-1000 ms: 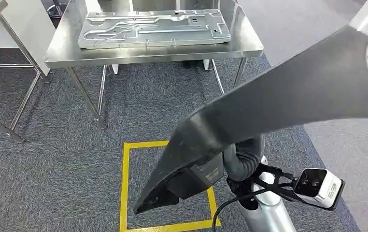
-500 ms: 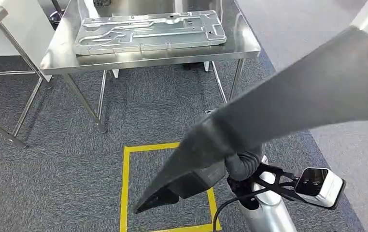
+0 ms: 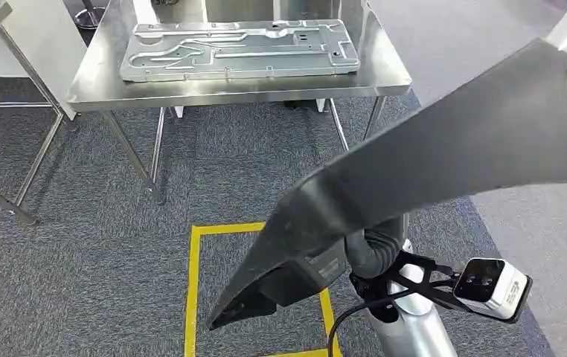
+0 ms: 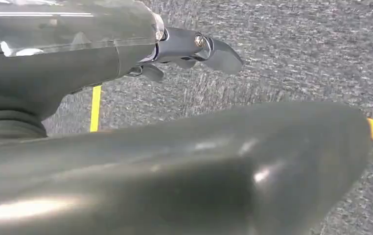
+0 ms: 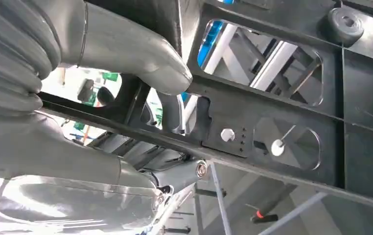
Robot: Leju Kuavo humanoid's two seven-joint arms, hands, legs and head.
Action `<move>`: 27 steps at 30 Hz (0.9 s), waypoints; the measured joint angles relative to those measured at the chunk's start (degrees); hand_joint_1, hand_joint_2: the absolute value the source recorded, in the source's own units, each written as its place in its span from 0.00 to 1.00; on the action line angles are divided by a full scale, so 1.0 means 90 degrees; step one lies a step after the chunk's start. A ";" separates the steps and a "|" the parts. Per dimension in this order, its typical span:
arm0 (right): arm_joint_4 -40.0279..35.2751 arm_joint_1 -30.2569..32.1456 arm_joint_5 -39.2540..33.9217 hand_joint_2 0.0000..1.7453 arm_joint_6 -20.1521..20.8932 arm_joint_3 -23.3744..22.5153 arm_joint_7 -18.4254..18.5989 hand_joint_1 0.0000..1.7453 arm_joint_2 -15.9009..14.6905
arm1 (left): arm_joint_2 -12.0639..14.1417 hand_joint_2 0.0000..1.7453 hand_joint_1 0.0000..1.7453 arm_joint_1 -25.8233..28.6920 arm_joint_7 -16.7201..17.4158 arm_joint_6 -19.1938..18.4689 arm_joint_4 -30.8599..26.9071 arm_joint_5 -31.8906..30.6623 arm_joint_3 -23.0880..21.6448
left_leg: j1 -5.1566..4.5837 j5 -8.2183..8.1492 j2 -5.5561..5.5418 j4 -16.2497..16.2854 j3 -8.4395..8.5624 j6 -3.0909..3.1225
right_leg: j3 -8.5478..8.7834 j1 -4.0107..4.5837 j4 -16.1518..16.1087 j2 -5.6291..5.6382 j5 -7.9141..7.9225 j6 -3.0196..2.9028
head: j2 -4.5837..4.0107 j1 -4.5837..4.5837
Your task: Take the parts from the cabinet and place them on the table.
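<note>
Before the steel table (image 3: 385, 71), where one stamped metal panel (image 3: 239, 48) already lies, the right hand (image 5: 126, 54) grips a long dark trim part (image 3: 444, 171), the left hand (image 4: 126, 54) open and empty; placing remains.

A grey-blue carpet (image 3: 102, 282) with a fine speckled weave covers the floor, and a square outline of yellow tape (image 3: 193, 290) is stuck to it. Ahead stands a stainless steel counter (image 3: 102, 85) on thin metal legs with crossed braces, its top shiny under even light. To its left, part of a second metal frame (image 3: 13, 175) stands against a pale panel (image 3: 35, 37).
</note>
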 joint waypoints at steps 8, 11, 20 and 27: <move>-0.0005 -0.0042 -0.0005 1.00 0.0005 0.0000 -0.0002 0.86 0.0002 | -0.0012 0.00 0.00 -0.0021 0.0002 -0.0024 0.0000 -0.0007 0.0000 | -0.0037 -0.0154 -0.0014 -0.0039 0.0171 -0.0257 | 0.0865 0.0032 -0.1878 0.0021 0.0750 -0.0263 | 0.0000 -0.0002; -0.0002 -0.0049 -0.0022 1.00 -0.0002 0.0002 -0.0002 0.86 0.0002 | -0.0017 0.00 0.00 -0.0023 0.0000 -0.0022 0.0000 -0.0007 0.0000 | -0.0015 -0.0652 0.0008 0.0889 -0.0245 -0.0296 | 0.0956 0.0019 -0.1927 -0.0008 0.0728 -0.0354 | 0.0000 0.0000; 0.0002 -0.0025 -0.0041 1.00 -0.0010 0.0002 0.0000 0.86 0.0002 | -0.0012 0.00 0.00 -0.0007 0.0007 0.0000 0.0000 -0.0012 0.0000 | -0.0065 0.0075 0.0015 0.0068 -0.0115 -0.0178 | 0.1065 0.0081 -0.1824 0.0016 0.0539 -0.0257 | 0.0000 -0.0002; -0.0005 0.0002 -0.0036 1.00 -0.0019 0.0002 -0.0002 0.86 0.0000 | -0.0029 0.00 0.00 -0.0008 -0.0002 0.0000 0.0000 -0.0049 0.0000 | -0.0017 0.0070 0.0013 -0.0006 -0.0057 0.0002 | 0.0396 0.0021 -0.0466 0.0011 -0.0165 -0.0018 | 0.0000 0.0000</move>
